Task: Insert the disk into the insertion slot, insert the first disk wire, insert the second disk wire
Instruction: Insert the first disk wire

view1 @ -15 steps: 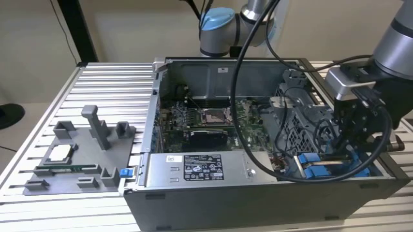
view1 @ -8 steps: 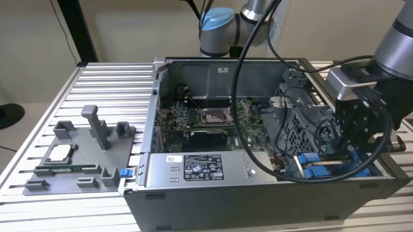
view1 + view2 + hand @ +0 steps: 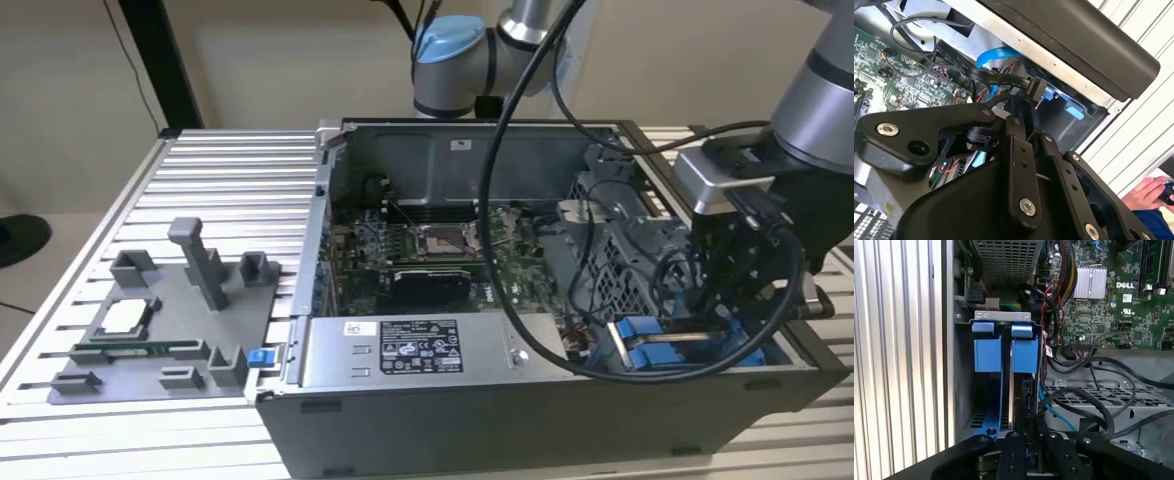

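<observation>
Disk (image 3: 1023, 355) seated upright inside insertion slot (image 3: 1002, 316), blue frame showing. Gripper (image 3: 1029, 426) just beside slot, jaws nearly closed, pinching black wire connector (image 3: 1027, 391) at slot mouth.

The arm (image 3: 821, 90) is silver-grey tubing with a pale blue joint cap (image 3: 447, 40), and thick black cables (image 3: 487, 165) trail behind the gripper (image 3: 1025, 112). The gripper is matte black linkage bars with silver hex screws (image 3: 1027, 206).

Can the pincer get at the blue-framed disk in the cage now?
Likely yes: the pincer sits right at the silver-grey disk in its bright blue plastic frame; black round cables loop beside it, not across.
</observation>
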Robot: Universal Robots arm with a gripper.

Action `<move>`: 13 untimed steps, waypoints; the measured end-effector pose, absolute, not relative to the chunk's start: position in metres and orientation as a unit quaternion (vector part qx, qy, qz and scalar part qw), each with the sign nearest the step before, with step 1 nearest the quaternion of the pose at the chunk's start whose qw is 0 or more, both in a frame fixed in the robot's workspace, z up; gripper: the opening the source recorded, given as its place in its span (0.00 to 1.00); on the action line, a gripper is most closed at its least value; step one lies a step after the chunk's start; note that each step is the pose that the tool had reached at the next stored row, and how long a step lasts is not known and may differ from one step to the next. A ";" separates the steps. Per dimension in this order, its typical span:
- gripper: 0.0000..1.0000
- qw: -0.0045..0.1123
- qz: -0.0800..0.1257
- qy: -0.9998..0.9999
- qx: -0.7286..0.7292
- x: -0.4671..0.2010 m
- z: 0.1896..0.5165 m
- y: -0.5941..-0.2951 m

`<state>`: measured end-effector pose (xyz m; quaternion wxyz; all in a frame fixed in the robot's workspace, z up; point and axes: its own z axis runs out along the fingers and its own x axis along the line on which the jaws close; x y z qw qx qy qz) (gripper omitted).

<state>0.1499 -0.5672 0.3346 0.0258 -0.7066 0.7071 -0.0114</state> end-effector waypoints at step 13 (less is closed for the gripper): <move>0.00 0.026 -0.010 0.708 -0.706 0.150 0.358 -0.567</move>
